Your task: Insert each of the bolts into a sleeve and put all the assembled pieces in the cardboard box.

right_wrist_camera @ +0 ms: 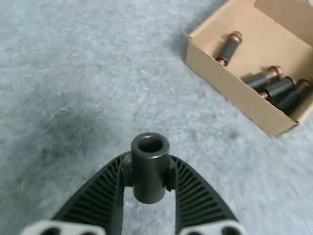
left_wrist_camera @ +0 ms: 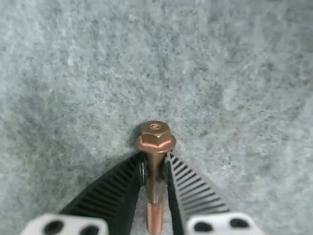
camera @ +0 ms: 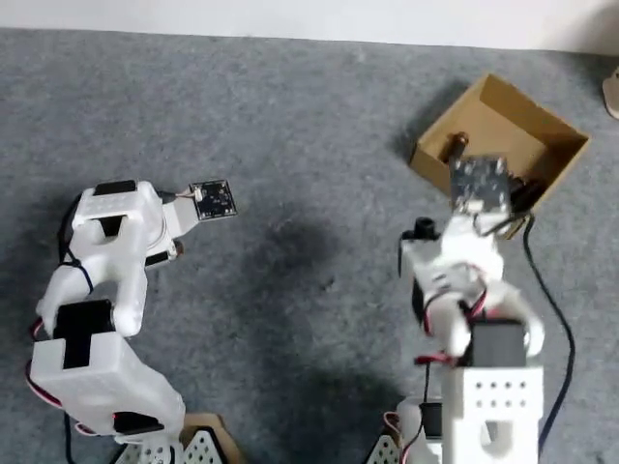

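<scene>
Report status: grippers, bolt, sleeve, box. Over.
Left gripper shut on bolt. Right gripper shut on sleeve, bore empty. Box beside right arm, holds assembled pieces.

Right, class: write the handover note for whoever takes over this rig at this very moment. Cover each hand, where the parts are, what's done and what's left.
Left hand: shut on a bolt, gripped by the shank, head pointing out past the fingertips.
Right hand: shut on a sleeve, bore empty, held above the carpet near the cardboard box.
Done: four assembled pieces seem to lie in the box.
Left: bring the hands together, push this bolt into this sleeve, then put the piece in the box.
</scene>
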Action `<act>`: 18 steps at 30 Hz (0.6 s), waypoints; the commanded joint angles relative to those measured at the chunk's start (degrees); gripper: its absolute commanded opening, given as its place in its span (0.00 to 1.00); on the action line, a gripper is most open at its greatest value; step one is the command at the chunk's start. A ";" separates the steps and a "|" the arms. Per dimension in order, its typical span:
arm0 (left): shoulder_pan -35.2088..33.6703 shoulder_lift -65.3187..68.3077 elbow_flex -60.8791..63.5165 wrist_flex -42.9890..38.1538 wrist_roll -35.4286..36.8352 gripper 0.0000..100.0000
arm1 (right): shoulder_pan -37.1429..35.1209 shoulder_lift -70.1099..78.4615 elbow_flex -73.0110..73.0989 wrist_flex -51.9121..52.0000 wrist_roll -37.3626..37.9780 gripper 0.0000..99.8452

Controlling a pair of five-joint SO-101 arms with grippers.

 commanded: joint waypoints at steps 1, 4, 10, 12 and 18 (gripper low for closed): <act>2.24 -0.04 0.22 -0.53 -4.31 0.06 | -1.36 -10.42 8.31 -7.25 -0.35 0.00; 3.47 -0.13 0.13 -0.53 -2.99 0.00 | -1.36 -18.77 14.81 -11.47 -0.35 0.00; 6.29 -0.75 0.31 -6.42 14.59 0.00 | -1.27 -28.79 21.76 -14.81 -0.26 0.00; 7.16 -0.84 0.22 -8.00 19.43 0.00 | -1.27 -28.79 22.02 -14.81 -0.18 0.00; 8.40 -6.73 0.48 -13.10 37.10 0.00 | -1.36 -27.12 22.55 -16.31 -0.35 0.00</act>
